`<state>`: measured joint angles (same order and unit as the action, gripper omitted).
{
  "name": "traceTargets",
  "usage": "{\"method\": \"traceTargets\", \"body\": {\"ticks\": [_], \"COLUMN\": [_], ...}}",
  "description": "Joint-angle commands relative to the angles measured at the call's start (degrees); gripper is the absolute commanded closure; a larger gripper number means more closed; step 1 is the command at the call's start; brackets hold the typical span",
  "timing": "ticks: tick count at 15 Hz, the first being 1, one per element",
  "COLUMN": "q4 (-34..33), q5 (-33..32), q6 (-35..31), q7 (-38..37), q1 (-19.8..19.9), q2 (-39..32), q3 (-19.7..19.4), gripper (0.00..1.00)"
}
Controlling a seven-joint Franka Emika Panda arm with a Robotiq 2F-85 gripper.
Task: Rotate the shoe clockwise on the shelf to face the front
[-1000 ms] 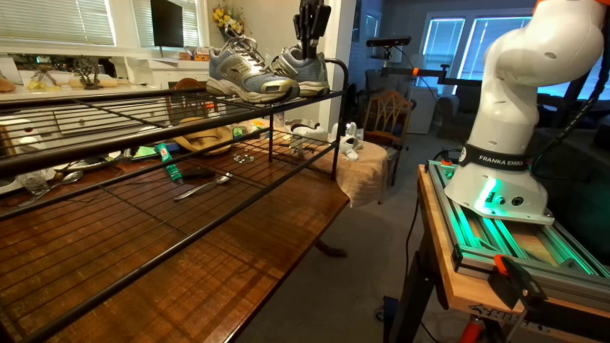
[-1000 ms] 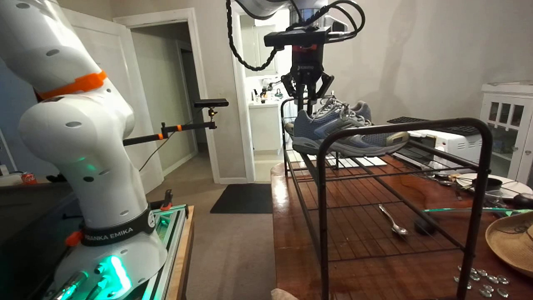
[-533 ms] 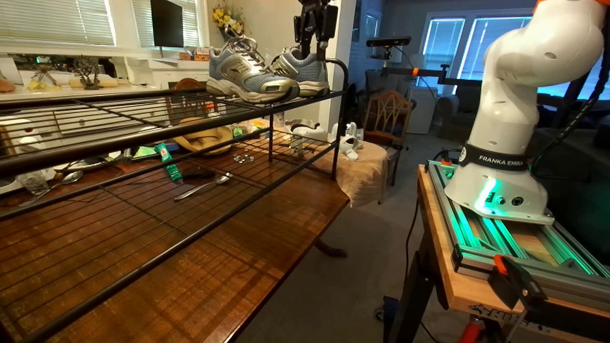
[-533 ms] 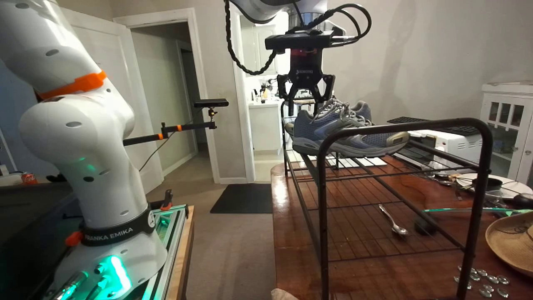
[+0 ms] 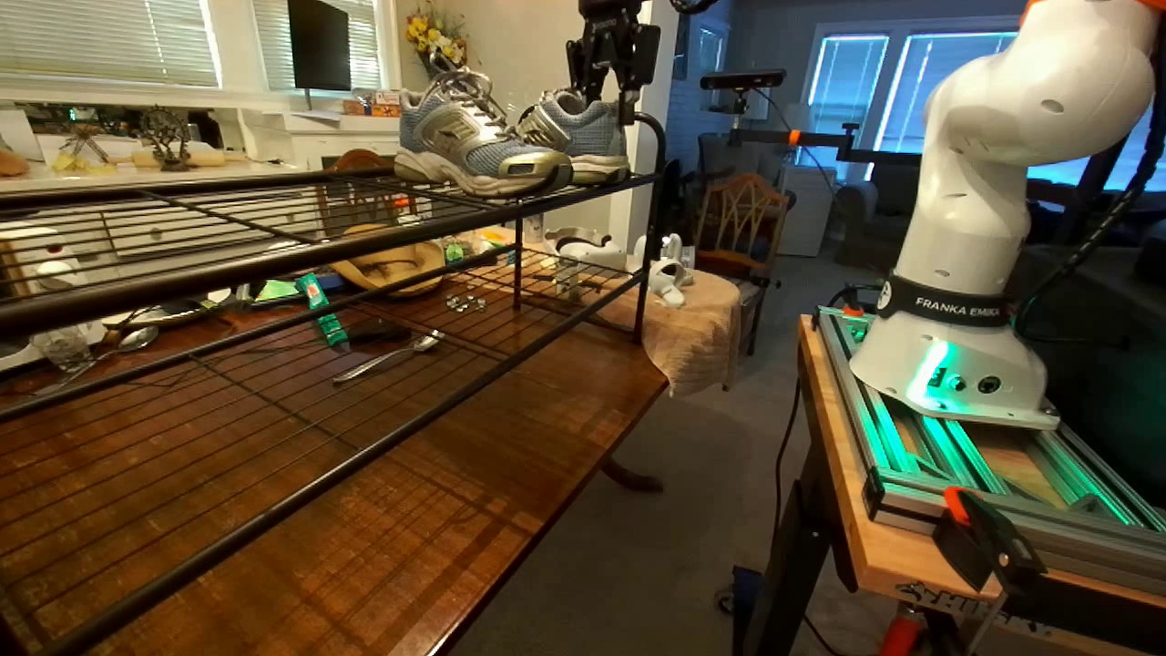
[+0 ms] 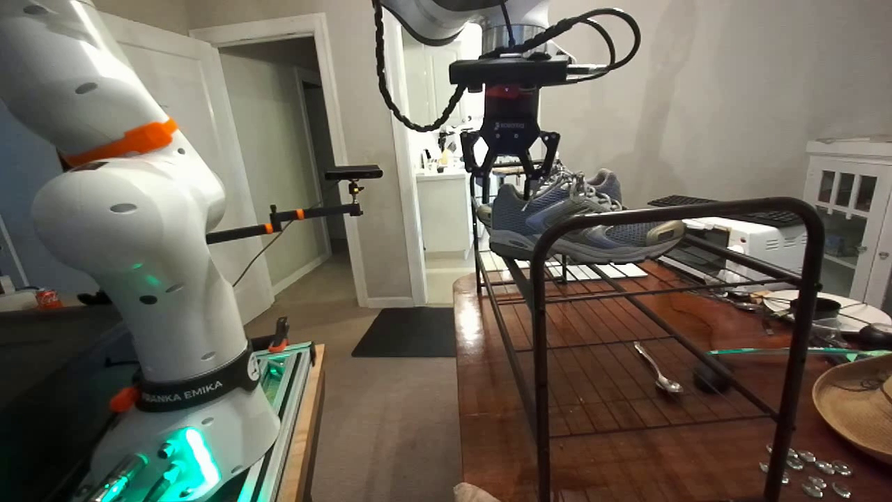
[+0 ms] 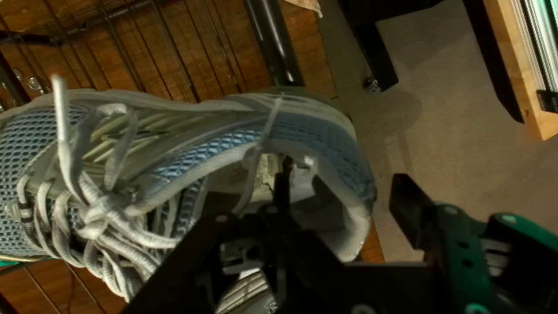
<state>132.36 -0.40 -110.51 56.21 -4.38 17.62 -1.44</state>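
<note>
Shoe (image 7: 192, 157) should be light, soft-sided; pinch its heel collar (image 7: 355, 209); end effector (image 6: 510, 192) spread astride it, contact unclear.

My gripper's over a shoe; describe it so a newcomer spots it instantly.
On the brown table stands a black wire rack. On its top tier, below the open gripper, sits a silver-blue sneaker. Its heel points toward the robot's base; the matching sneaker beside it points its toe there.

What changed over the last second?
The Robotiq gripper sank towards the heel of the blue-silver running shoe below it, jaws spreading wider in both exterior views. Nothing taken hold of. Unmoved: that shoe, the matching running shoe beside it, the black wire rack.
</note>
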Motion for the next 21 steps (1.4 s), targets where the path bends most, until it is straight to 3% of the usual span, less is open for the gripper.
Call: {"method": "traceTargets", "body": {"ticks": [1, 5, 12, 21], "q4": [1.85, 1.07, -0.92, -5.89], "q5": [-1.04, -3.35, -10.67, -3.55], "q6": [-1.35, -1.68, 0.40, 0.97], "q7": [-4.49, -14.44, -36.20, -58.88], "q1": [-0.10, 0.09, 0.20, 0.75], "q2": [1.84, 1.93, -0.02, -4.38], "q3": [0.83, 2.68, 5.54, 5.60], "gripper": [0.69, 0.98, 0.97, 0.97]}}
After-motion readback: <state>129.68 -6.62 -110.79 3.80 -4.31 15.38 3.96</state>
